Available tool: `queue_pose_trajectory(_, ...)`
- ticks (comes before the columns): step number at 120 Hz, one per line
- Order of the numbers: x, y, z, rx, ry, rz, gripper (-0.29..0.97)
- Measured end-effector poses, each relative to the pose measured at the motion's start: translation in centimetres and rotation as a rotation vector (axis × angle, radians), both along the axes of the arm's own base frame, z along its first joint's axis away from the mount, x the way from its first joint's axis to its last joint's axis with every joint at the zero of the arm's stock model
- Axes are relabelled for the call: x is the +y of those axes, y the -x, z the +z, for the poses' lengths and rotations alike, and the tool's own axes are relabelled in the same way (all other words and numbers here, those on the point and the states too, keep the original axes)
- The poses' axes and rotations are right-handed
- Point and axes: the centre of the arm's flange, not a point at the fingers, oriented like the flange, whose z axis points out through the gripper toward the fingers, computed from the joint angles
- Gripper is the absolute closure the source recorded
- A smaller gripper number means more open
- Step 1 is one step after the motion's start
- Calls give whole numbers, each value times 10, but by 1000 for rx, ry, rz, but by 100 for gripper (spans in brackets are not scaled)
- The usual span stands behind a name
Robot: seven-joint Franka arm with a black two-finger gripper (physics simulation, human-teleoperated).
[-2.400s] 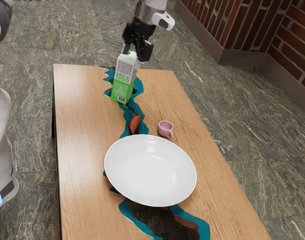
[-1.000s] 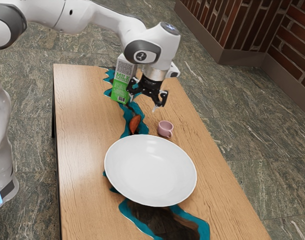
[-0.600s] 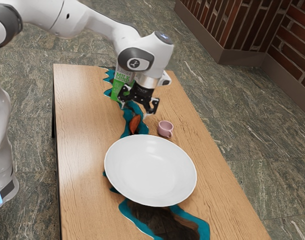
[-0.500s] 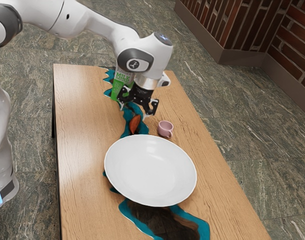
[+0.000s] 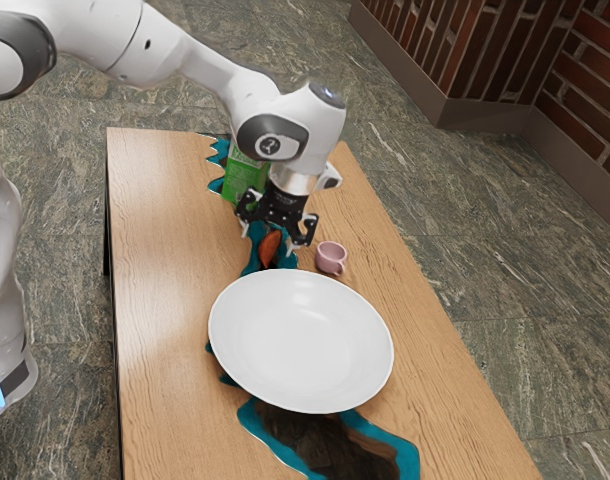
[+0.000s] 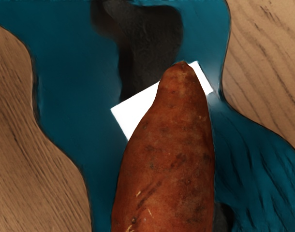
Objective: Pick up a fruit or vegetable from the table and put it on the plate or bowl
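One sweet potato (image 5: 272,246) lies on the table's (image 5: 155,270) teal strip, at 12 o'clock of one plate (image 5: 301,345). One pink cup (image 5: 331,258) sits near at its 3 o'clock, one milk carton (image 5: 236,178) at 11. The gripper (image 5: 277,230) is directly above, jaws spread, released. Bare wood lies open at 9 o'clock.

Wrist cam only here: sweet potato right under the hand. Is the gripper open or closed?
Observer: The gripper is open, straddling the sweet potato but not shut on it.
Operator: Where's the plate?
Observer: The white plate lies just past the sweet potato's end, nearer the exterior camera.
Operator: Anything close to the grasp?
Observer: A pink cup stands to the exterior view's right of the sweet potato, apart from it.
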Motion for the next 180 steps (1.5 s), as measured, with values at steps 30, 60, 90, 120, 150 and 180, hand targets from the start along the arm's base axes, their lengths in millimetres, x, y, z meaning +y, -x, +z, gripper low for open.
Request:
queue_pose_trajectory(30,0,-2,-3,-9,-1,0,1)
queue_pose_trajectory(60,0,-1,-6,-8,-2,-2,40)
queue_pose_trajectory(90,1,2,-9,7,-4,-1,50)
queue_pose_trajectory(120,-2,3,-2,14,-3,4,51)
queue_pose_trajectory(150,-14,4,52,-2,3,-1,52)
queue_pose_trajectory(180,-43,15,111,4,39,-25,52)
